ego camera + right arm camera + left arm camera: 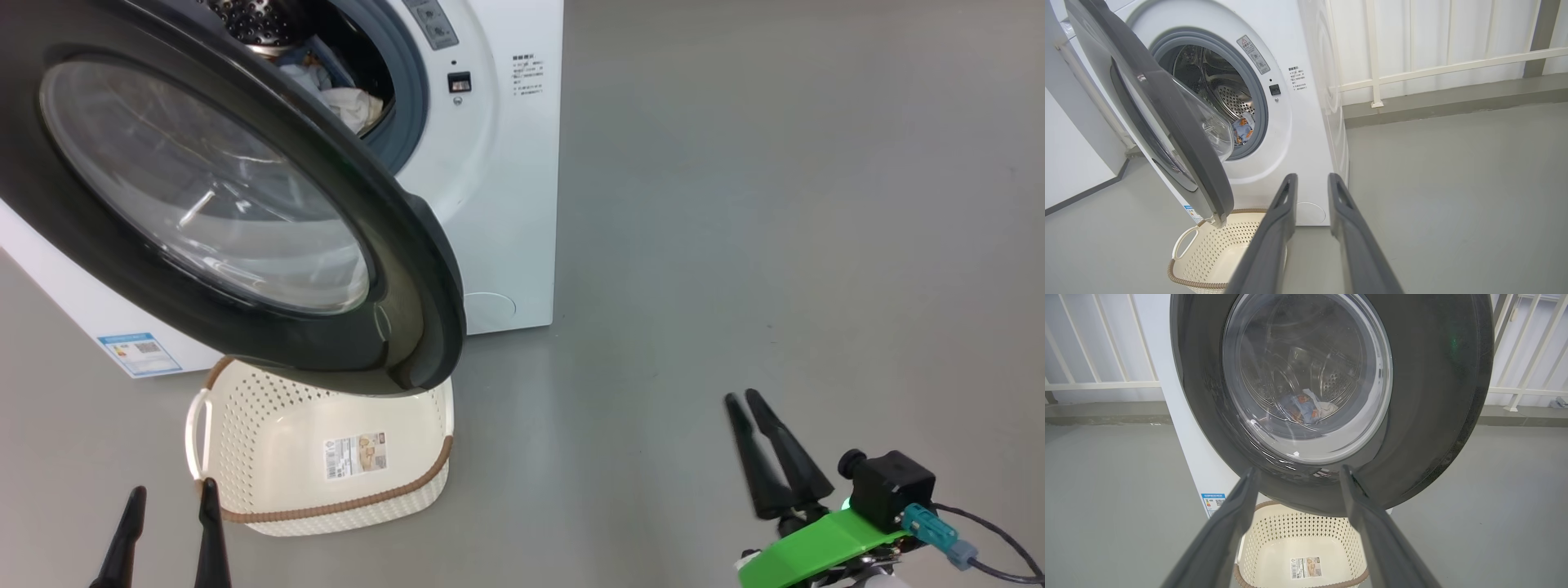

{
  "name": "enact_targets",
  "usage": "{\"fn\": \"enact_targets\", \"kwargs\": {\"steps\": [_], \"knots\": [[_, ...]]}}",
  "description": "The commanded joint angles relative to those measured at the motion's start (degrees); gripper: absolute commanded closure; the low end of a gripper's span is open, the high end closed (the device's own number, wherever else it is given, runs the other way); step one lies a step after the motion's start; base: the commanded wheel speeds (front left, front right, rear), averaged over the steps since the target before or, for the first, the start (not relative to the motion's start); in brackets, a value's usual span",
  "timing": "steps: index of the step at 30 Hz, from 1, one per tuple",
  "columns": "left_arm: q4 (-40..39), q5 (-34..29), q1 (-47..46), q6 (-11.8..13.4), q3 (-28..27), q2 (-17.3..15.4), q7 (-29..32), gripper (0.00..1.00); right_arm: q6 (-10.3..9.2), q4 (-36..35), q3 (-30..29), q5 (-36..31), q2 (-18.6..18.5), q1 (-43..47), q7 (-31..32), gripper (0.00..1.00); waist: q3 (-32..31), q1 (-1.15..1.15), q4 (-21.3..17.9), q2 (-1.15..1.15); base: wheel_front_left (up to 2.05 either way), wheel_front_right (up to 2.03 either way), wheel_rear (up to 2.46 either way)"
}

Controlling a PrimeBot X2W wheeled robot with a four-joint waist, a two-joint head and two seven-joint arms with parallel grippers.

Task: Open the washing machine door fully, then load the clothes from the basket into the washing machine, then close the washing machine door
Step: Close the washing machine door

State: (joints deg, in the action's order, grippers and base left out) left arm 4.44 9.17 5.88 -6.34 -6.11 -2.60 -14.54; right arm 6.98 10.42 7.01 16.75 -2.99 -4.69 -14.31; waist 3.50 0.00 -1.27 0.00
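Note:
The washing machine (506,204) stands at the upper left with its door (424,245) swung partway out, over the basket (269,408). The clothes (343,98) lie inside the drum; blue and cream cloth shows through the door glass (1306,408) and past the door's edge (1244,128). The basket (1290,531) on the floor holds nothing but a label. My left gripper (173,487) is open just in front of the basket, below the door. My right gripper (740,398) hangs over bare floor to the right, its fingers (1286,204) a narrow gap apart with nothing between them.
Grey floor spreads wide to the right of the machine. A white railing (1453,67) and wall run behind it. A blue label sticker (139,353) and a round flap (490,310) mark the machine's lower front.

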Motion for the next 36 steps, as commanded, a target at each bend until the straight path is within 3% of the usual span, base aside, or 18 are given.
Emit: {"fn": "enact_targets", "kwargs": {"steps": [1, 15, 20, 27, 36], "knots": [[-1.5, -0.2, -1.5, -0.3, -2.1, -0.4, -0.5, 0.00, 0.51, -1.7, 1.1, -0.5, 0.1, -0.7, -0.7, 1.00, 0.0, 0.00, 0.0, 0.00, 0.00, 0.00, 0.00], [-1.1, 0.8, -2.2, -0.7, -2.3, -0.3, -0.5, 0.00, 0.51, -27.2, 2.7, 3.0, 0.1, -2.7, -0.7, 1.00, 0.0, 0.00, 0.4, 0.00, 0.00, 0.00, 0.00], [-0.8, 1.1, -2.5, -0.9, -2.1, -0.3, -0.5, 0.00, 0.51, -33.4, 10.3, 0.9, -0.6, -4.1, -0.7, 1.00, -0.1, 0.00, 1.3, 0.00, 0.00, 0.00, 0.00], [-0.4, 2.4, -2.7, -1.0, -1.0, -0.3, -0.5, 0.00, 0.51, -31.2, 23.3, 1.6, -7.3, -5.8, -0.7, 1.00, 0.1, 0.00, 4.8, 0.00, 0.00, 0.00, 0.00], [-0.6, 4.2, -3.3, -1.1, 0.2, -0.3, -0.5, 0.00, 0.51, -21.3, 30.1, 4.7, -11.7, -8.2, -0.7, 1.00, 2.1, 0.00, 10.9, 0.00, 0.00, 0.00, 0.00]]}}
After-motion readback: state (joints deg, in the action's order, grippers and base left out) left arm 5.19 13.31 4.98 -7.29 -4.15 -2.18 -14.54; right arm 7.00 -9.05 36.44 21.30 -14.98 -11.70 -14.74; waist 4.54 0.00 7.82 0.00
